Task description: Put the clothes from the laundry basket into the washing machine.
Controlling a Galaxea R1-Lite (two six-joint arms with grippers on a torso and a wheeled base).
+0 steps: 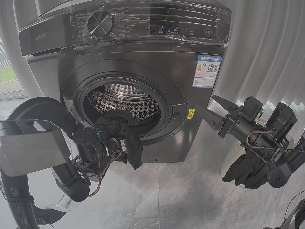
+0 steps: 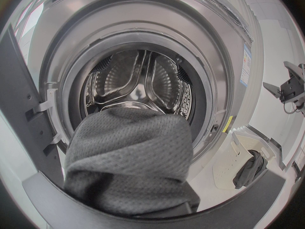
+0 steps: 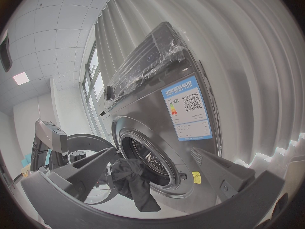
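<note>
Black, loosely knitted cloth is bundled over my left gripper (image 1: 119, 134), which carries this dark garment (image 1: 132, 143) right at the lip of the washing machine (image 1: 178, 77). Its fingers are buried under the folds, so I judge the hold from how the fabric bunches on top and hangs down in a limp tail. From the left wrist, the weave looks coarse and dimpled, a soft mound sitting in front of the round opening. I think it is held here so it can be pushed straight into the drum (image 1: 127, 102), a shiny steel cylinder studded with small holes and raised ribs. The round door (image 1: 41, 108) stands swung open on the robot's left, clear of the path. The machine's body is brushed dark grey metal, with crinkled clear film across its control panel. My right gripper (image 1: 206, 101) hangs apart on the right, its two wedge-shaped fingers spread wide and holding nothing. Below it sits the white plastic laundry basket (image 2: 228, 163), with a second dark garment (image 2: 251, 169) slumped over its rim, waiting its turn.
</note>
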